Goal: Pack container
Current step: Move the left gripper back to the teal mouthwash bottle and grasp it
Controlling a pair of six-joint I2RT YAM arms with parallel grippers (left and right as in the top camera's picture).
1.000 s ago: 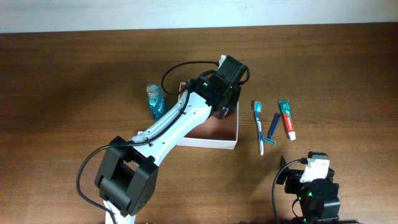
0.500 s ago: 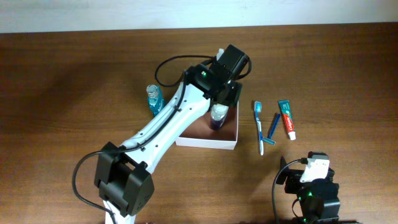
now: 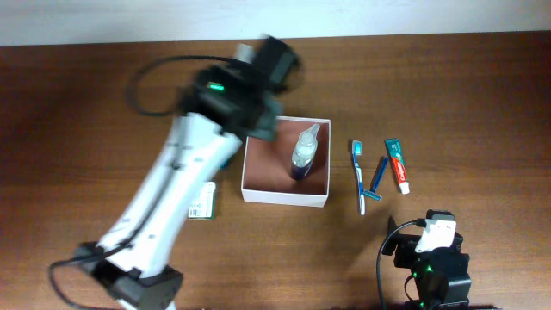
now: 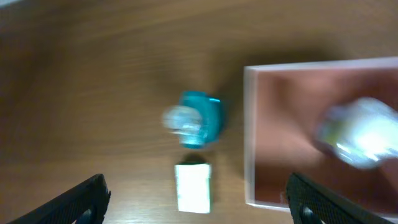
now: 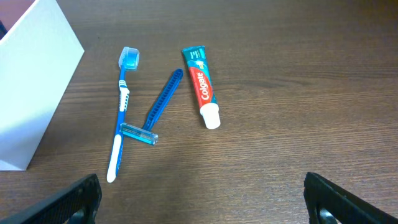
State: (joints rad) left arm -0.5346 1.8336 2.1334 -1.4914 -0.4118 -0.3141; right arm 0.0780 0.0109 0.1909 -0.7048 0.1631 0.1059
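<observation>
The container [image 3: 284, 199], square, shallow, white-walled with a pinkish-brown floor, sits open-topped and flat just beside the left hand [image 4: 198, 199].

Ahead of the right gripper [image 5: 202, 180], on the matt grained wood table [image 5: 298, 93], lie a glossy toothpaste tube [image 5: 201, 87], a smooth plastic toothbrush [image 5: 121, 118] and a plastic razor [image 5: 160, 106]; below the left gripper [image 4: 198, 180], a translucent plastic bottle [image 4: 198, 118], a paper carton [image 4: 193, 190] and the container [image 4: 250, 137] with its smooth, matt walls.
</observation>
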